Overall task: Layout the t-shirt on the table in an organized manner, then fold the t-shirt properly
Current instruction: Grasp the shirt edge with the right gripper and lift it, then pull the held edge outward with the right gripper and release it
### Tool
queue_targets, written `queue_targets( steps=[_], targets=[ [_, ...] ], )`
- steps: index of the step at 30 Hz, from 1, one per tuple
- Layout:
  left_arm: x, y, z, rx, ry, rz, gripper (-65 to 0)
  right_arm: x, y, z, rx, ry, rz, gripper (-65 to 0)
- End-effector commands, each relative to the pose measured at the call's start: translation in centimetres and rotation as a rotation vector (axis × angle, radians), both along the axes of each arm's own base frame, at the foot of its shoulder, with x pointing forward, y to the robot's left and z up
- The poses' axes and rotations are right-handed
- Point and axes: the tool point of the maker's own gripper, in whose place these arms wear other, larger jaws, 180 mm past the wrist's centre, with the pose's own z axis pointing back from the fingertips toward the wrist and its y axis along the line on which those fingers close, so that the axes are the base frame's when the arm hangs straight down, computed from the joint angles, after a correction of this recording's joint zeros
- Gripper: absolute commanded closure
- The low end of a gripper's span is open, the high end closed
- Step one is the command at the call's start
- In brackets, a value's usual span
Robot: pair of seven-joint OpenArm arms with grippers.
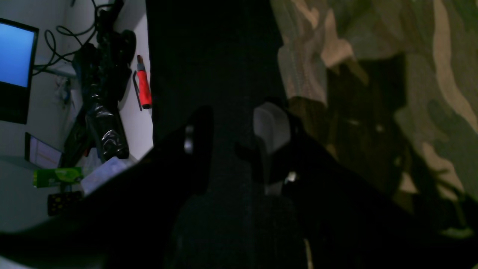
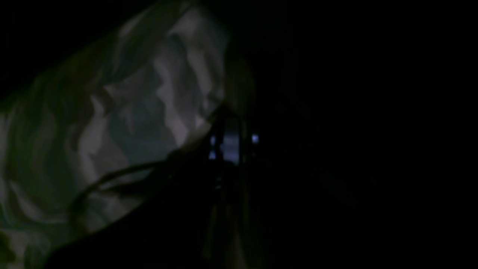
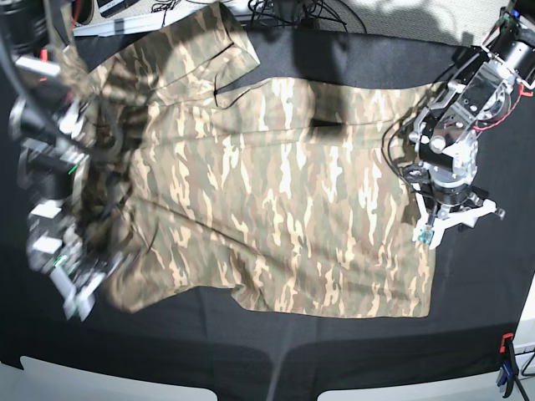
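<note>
The t-shirt (image 3: 284, 200) is seen as soft, matt camouflage cloth, lightly rumpled; the table (image 3: 251, 351) is covered in matt black cloth, faintly creased; the left gripper (image 3: 456, 219) is made of pale smooth plastic and bare metal parts.

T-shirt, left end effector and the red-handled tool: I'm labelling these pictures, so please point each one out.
t-shirt (image 3: 284, 200): base view, middle of the camouflage body.
left end effector (image 1: 233, 136): left wrist view, gap between its fingertips, over black table cloth.
red-handled tool (image 1: 143, 87): left wrist view, on its red handle.
</note>
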Motion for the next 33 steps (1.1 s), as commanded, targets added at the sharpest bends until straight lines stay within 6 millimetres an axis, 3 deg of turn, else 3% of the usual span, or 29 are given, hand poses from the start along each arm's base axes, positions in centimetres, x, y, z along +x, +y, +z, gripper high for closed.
queue_targets(
  steps=[1, 6, 16, 25, 29, 30, 33],
  targets=[
    [1.1, 0.3, 1.9, 0.015, -0.063, -0.007, -20.4, 2.1, -1.6, 4.1, -0.026, -0.1, -0.016, 0.0],
    [1.1, 0.3, 1.9, 0.015, -0.063, -0.007, -20.4, 3.2, -3.6, 7.6, -0.05, -0.163, -0.041, 0.0],
    [1.1, 0.3, 1.9, 0.015, -0.063, -0.007, -20.4, 4.5, -6.2, 12.7, -0.085, -0.266, -0.085, 0.0],
    [1.1, 0.3, 1.9, 0.016, -0.064, -0.008, -20.4, 4.8, -6.5, 13.7, -0.09, -0.287, -0.097, 0.0],
    [1.4, 0.1, 2.3, 0.023, -0.087, -0.029, -20.4, 4.5, -7.0, 13.7, -0.093, -0.28, -0.105, -24.3],
    [1.6, -0.2, 2.4, 0.032, -0.09, -0.054, -20.4, 4.3, -7.1, 13.5, -0.076, -0.264, -0.114, -27.3],
    [1.9, -1.8, 1.8, 0.066, -0.04, -0.19, -20.4, 3.0, -7.1, 12.1, 0.022, -0.186, -0.144, -27.6]
  ],
)
